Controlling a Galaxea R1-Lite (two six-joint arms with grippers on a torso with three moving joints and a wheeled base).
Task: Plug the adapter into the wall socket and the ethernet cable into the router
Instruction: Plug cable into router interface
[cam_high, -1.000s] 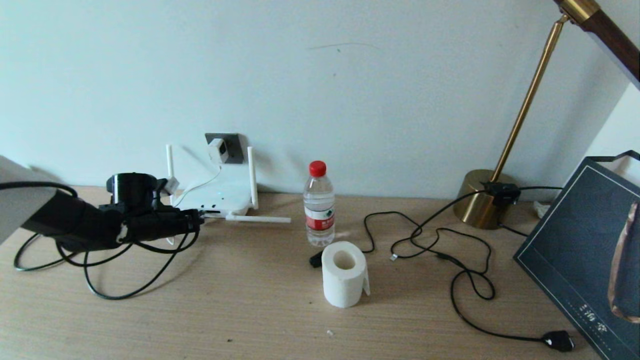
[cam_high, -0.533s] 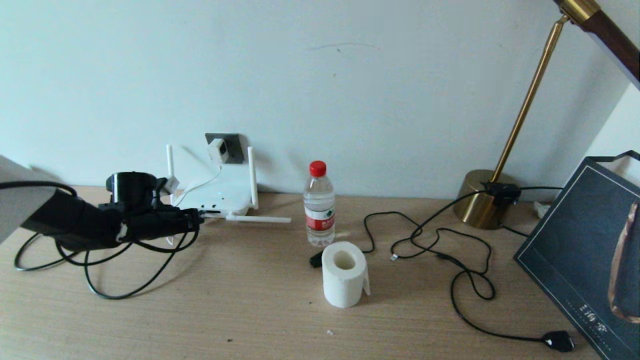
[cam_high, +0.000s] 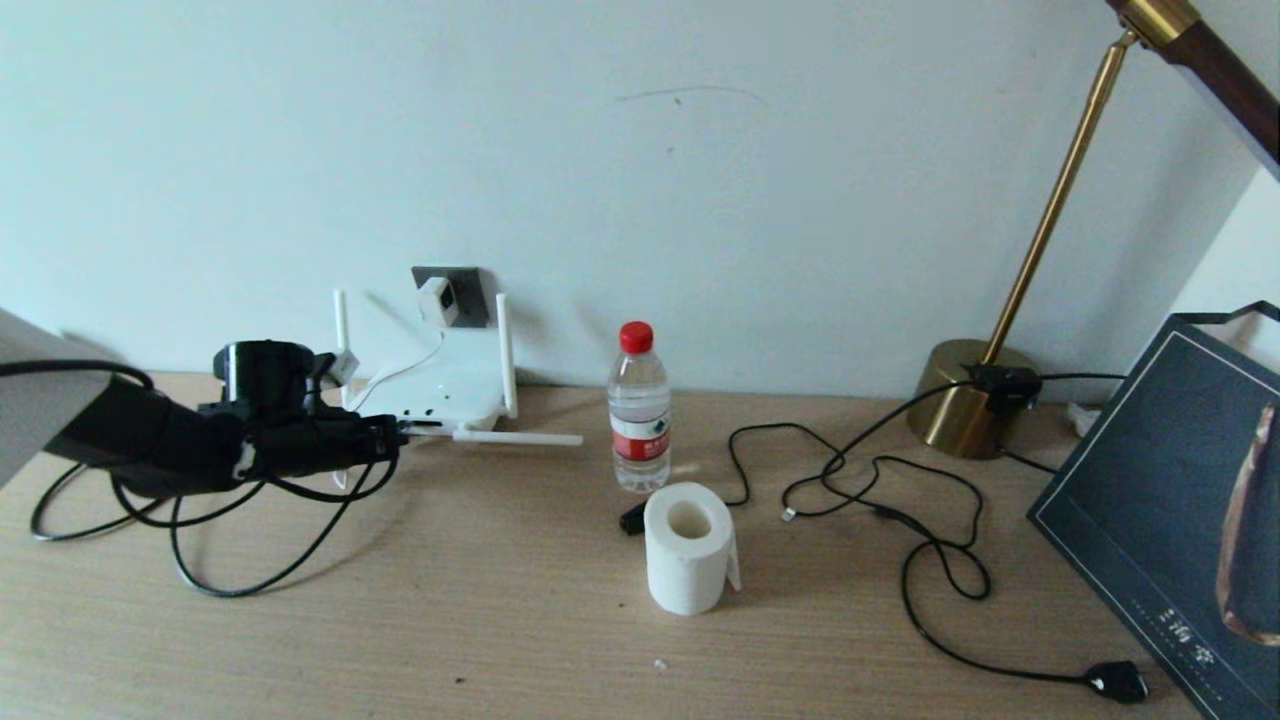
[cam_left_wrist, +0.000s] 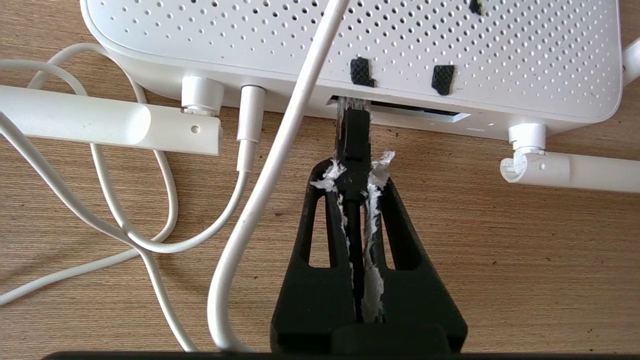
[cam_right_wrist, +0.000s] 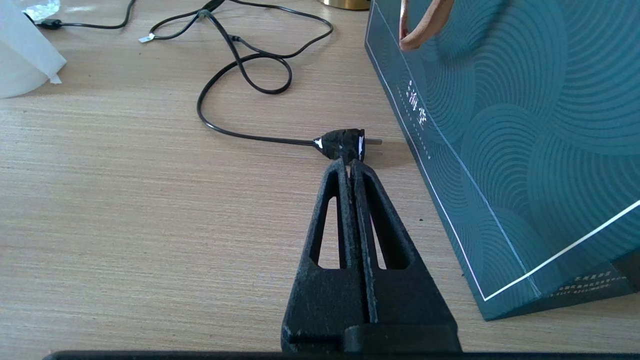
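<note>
Leftmost, left gripper (cam_left_wrist: 354, 172): clamped on the black boot of the ethernet cable (cam_left_wrist: 356, 135), low over the desk (cam_high: 480, 620), just in front of the router.
Ethernet cable: slack loops lie on the desk under the left arm; its clear tip sits at the mouth of a port on the router's front edge. How deep it has gone in I cannot tell.
Handling: the cable looks light and limp, the plug small, stiff and probably brittle at its clip, so the boot is the sensible hold, with a straight push.
Router (cam_high: 440, 395): light, likely to slide toward the wall when pushed; one antenna lies flat on each side of the plug.
Adapter (cam_high: 436, 299): seated on the wall socket (cam_high: 462, 292) above the router, its white cord (cam_left_wrist: 280, 150) draped across the router close beside the plug.
Open room: tight between cord and antennas, free behind the gripper; a water bottle (cam_high: 639, 408) and paper roll (cam_high: 687, 547) stand well apart.
Right gripper (cam_right_wrist: 351, 167): fingers pressed together on nothing, parked beside a dark bag (cam_right_wrist: 505, 125), near a black plug (cam_right_wrist: 345, 144).
</note>
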